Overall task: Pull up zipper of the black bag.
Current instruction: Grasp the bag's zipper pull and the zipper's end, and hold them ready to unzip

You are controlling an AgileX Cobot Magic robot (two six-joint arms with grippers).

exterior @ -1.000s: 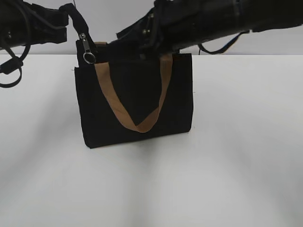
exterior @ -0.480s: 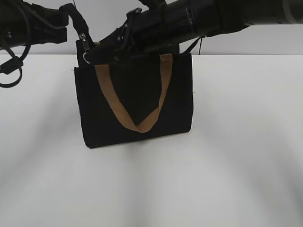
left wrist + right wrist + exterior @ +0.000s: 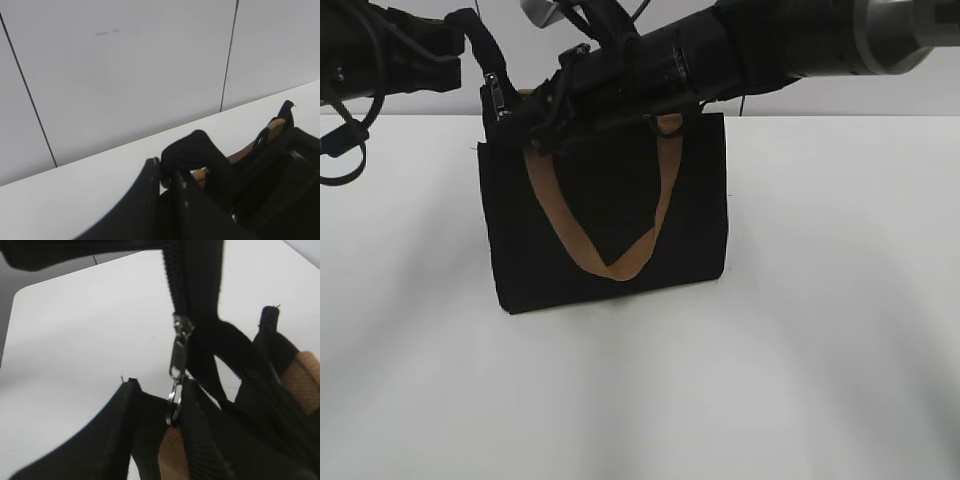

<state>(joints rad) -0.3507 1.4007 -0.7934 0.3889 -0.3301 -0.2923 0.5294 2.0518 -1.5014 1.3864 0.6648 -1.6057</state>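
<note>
In the exterior view the soft black bag [image 3: 605,215] stands at frame centre with its tan webbing handle [image 3: 610,262], my left gripper [image 3: 470,35] clenched on the zipper tape's end at upper left; in the left wrist view that pinched fabric could slip; in the right wrist view the shiny metal zipper pull [image 3: 177,367] hangs mid-frame, my right gripper partly open, whether it is closing untellable, and a tug might miss it.

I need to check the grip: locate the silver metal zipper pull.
The silver metal zipper pull hangs at the black bag's top left corner in the exterior view, beside the right gripper.
</note>
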